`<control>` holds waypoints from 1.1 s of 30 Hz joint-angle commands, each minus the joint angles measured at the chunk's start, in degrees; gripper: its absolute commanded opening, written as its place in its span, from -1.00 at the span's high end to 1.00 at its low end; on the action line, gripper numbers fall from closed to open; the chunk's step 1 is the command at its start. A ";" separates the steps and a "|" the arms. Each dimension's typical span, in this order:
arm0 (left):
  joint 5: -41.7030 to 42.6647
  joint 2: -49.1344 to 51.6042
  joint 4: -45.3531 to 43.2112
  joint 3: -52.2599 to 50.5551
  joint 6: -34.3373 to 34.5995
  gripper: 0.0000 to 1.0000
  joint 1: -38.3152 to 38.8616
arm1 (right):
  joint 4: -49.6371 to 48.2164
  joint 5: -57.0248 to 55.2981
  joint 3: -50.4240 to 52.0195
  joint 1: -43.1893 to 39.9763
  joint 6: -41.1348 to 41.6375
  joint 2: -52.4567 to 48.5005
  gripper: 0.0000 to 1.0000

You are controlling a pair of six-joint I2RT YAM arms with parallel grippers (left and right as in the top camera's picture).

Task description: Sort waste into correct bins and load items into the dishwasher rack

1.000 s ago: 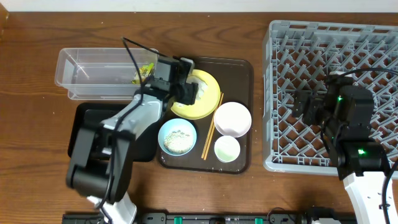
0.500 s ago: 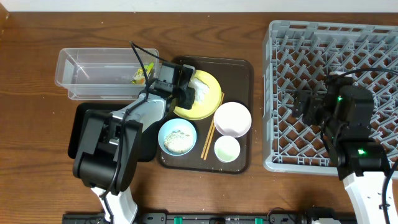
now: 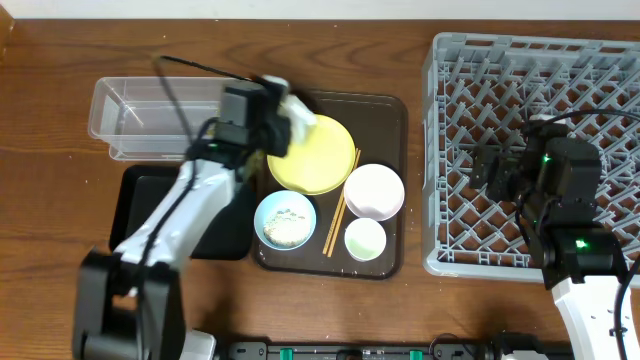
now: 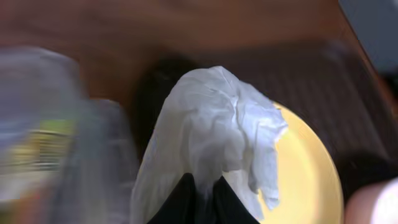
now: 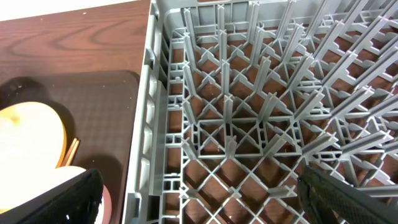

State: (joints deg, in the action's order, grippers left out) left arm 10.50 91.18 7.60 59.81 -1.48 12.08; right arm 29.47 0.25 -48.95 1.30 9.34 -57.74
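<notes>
While the left wrist view is smeared with blur, the shapes still read. The left gripper (image 4: 200, 198) has its dark fingers pinched together on the crumpled white tissue (image 4: 214, 134), a soft, creased wad. From overhead, the wad sits over the far-left rim of the round, glossy yellow plate (image 3: 315, 158), just beside the clear tub (image 3: 135, 118) toward the counter's far-left corner. A yellow-green smudge shows through the tub wall; I cannot make out what it is. The arm covers the tub's right end and part of the matte black tray (image 3: 138, 205) nearer the near edge.

On the brown serving tray (image 3: 388, 118) I see the light blue bowl (image 3: 285, 220) speckled with rice grains (image 3: 287, 226), the white bowl (image 3: 374, 191), the pale green cup (image 3: 365, 239) and the wooden chopsticks (image 3: 337, 215).

Over the grey lattice rack (image 5: 249, 118) at the right edge, the right gripper (image 5: 199, 186) hangs with fingers spread wide, their tips visible within the frame.
</notes>
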 commanded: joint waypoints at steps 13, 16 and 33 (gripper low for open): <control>-6.08 -1.79 1.07 0.26 0.04 0.18 -14.58 | 0.09 0.22 -1.03 0.39 -0.66 0.09 -0.97; -6.05 -1.79 1.81 0.26 0.04 0.10 -14.58 | 0.11 0.22 -1.03 0.39 -0.66 0.09 -0.97; -1.70 -8.26 10.49 0.26 0.28 0.06 -11.43 | -0.02 0.22 -1.03 0.39 -0.66 0.07 -0.98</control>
State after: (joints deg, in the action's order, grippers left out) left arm 7.16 84.97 15.86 59.81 -1.32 -0.80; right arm 29.45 0.25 -48.95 1.30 9.34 -57.74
